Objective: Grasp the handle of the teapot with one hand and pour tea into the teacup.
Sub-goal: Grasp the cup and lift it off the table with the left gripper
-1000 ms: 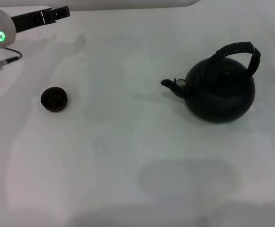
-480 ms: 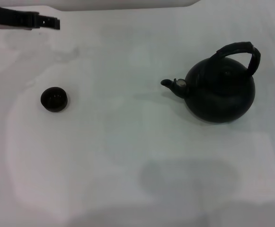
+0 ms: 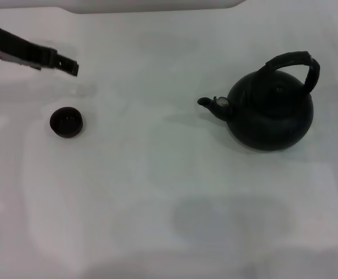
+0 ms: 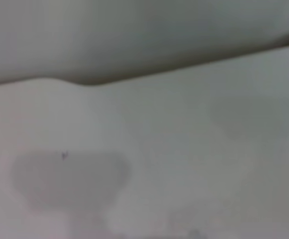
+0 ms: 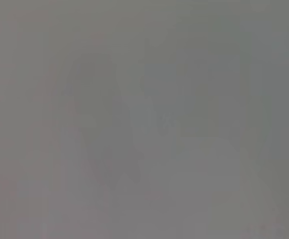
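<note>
From the head camera, the white bench (image 3: 157, 192) carries two dark things, well apart. The teapot (image 3: 270, 113) stands upright toward three o'clock, round and matte black, with its short spout (image 3: 206, 103) aimed at nine o'clock. Its handle (image 3: 294, 65) arches over the top, ribbed and thick, with nothing touching it. The teacup (image 3: 66, 122) sits toward nine o'clock, small and black, upright on the bench; its inside looks dark, and whether it holds liquid cannot be told.

The left gripper (image 3: 70, 66) reaches in from the ten o'clock corner as a slim black bar slanting down toward the centre. Its tip hangs above and beyond the teacup, at about twelve o'clock from it, and apart from it. Only one dark edge of the jaws shows, so whether they are parted or closed cannot be told. The right arm is out of sight in this view.

The left wrist camera shows only pale bench surface with faint grey shadows and a darker band across the far side.

The right wrist camera gives a flat grey field in which nothing can be made out.
</note>
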### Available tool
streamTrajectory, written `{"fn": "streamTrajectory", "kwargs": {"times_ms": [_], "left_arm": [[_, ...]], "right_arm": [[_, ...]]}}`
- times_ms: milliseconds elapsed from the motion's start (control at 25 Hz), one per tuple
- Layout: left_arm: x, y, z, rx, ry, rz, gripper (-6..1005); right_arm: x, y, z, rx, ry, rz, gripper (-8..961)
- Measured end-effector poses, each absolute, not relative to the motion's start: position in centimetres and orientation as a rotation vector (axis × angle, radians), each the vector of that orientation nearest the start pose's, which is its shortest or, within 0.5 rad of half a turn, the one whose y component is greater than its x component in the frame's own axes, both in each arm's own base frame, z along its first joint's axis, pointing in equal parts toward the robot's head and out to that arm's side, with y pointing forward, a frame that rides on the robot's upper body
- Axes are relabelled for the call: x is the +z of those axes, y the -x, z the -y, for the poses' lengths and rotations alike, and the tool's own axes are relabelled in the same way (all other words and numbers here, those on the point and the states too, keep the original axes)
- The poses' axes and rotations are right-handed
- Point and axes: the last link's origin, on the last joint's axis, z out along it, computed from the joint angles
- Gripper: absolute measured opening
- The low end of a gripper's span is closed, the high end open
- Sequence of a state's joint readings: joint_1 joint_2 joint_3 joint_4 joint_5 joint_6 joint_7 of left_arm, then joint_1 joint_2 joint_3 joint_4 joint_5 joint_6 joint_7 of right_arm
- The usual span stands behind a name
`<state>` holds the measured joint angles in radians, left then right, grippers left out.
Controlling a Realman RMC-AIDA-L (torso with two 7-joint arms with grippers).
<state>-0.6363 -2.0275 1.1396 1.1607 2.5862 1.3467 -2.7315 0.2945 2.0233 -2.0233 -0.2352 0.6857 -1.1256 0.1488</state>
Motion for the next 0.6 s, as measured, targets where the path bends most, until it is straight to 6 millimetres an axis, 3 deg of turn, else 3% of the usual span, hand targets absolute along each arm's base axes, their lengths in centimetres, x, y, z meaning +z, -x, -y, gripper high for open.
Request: {"fn": "streamTrajectory", "kwargs": {"times_ms": [600], "left_arm": [[1.3,23.1,-39.1,0.282,2.227,1.372,872]], "right_arm": [[2.6,-37.8,-30.4,0.603,1.430,-0.619,863]]}}
